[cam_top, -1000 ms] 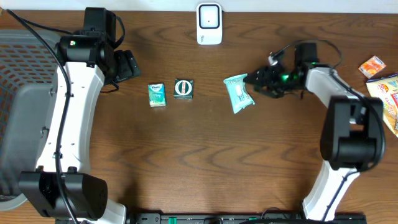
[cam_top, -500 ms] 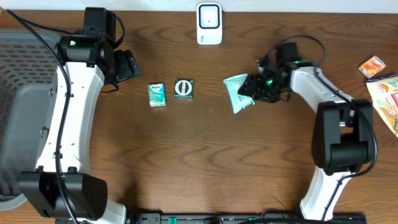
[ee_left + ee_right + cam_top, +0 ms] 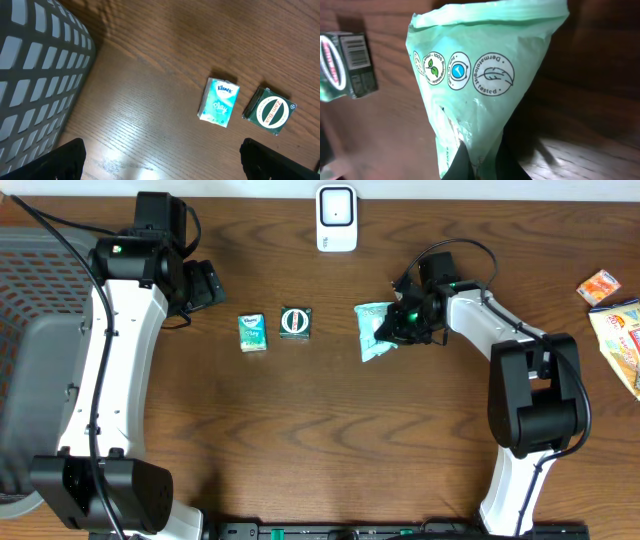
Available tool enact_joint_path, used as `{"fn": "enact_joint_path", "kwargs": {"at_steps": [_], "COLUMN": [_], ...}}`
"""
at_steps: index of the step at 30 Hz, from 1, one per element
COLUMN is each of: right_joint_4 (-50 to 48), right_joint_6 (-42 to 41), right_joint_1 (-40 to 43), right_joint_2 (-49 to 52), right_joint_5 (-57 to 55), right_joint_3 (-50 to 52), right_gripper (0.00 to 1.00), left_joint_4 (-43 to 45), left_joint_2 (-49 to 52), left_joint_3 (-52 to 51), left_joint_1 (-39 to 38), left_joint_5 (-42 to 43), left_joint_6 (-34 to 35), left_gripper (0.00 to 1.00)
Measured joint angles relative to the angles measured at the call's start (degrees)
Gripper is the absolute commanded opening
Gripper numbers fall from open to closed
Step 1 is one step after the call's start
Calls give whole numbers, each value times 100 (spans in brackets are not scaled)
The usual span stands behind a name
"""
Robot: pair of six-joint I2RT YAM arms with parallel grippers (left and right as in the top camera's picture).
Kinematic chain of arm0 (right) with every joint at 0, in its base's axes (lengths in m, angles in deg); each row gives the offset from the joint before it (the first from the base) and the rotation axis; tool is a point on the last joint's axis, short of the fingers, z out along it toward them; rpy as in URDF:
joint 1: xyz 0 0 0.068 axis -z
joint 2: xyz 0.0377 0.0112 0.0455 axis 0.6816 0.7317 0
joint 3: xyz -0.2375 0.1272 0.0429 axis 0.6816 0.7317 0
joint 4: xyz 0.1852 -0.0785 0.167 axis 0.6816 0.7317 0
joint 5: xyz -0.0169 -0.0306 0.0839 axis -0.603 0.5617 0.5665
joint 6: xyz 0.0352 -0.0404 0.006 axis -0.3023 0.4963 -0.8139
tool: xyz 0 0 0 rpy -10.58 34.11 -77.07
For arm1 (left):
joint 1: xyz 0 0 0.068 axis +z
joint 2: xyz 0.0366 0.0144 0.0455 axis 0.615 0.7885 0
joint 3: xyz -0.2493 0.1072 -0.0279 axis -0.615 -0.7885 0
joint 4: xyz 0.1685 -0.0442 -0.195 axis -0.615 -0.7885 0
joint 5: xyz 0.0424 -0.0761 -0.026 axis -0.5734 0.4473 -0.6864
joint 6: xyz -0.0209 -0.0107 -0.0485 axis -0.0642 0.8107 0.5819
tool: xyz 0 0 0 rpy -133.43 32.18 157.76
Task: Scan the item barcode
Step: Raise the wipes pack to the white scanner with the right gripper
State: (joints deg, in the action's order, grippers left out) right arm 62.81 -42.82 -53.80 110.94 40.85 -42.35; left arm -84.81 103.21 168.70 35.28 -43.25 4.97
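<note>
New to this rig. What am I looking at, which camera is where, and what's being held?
Two white robot arms at a wooden table, each ending in a two-finger end effector. The wide picture comes from a camera fixed above; the other two come from a camera on each wrist. On the table: a Kleenex pack, a dark green box, a mint-green pouch, a white device at the far edge, probably the scanner, and snack packets at the right. A grey basket sits at the left. The right end effector is shut on the pouch's edge; the left end effector is open, holding nothing.
</note>
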Motion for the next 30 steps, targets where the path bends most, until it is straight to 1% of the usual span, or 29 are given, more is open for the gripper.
{"fn": "enact_joint_path", "kwargs": {"at_steps": [4, 6, 8, 11, 14, 16, 18, 22, 30], "right_joint_4": [-46, -256, -623, -1429, -2192, -2500, -2844, -3073, -3156], "right_joint_6": [0, 0, -17, -214, -564, -761, -994, -1281, -1541], "right_joint_1": [50, 98, 129, 125, 61, 15, -42, -129, -391], "right_joint_2": [9, 7, 4, -9, -17, -31, -33, -33, -33], "right_joint_5": [289, 507, 732, 1045, 1104, 1073, 973, 643, -560], "right_joint_3": [0, 7, 9, 11, 9, 2, -20, -243, -1384], "right_gripper": [1, 1, 1, 1, 1, 1, 1, 1, 1], "left_joint_4": [0, 0, 0, 0, 0, 0, -2, 0, -2], "left_joint_2": [0, 0, 0, 0, 0, 0, 0, 0, 0], "left_joint_3": [0, 0, 0, 0, 0, 0, 0, 0, 0], "left_joint_1": [0, 0, 0, 0, 0, 0, 0, 0, 0], "left_joint_5": [0, 0, 2, 0, 0, 0, 0, 0, 2], "left_joint_6": [0, 0, 0, 0, 0, 0, 0, 0, 0], "left_gripper": [98, 98, 98, 98, 98, 98, 98, 98, 98]}}
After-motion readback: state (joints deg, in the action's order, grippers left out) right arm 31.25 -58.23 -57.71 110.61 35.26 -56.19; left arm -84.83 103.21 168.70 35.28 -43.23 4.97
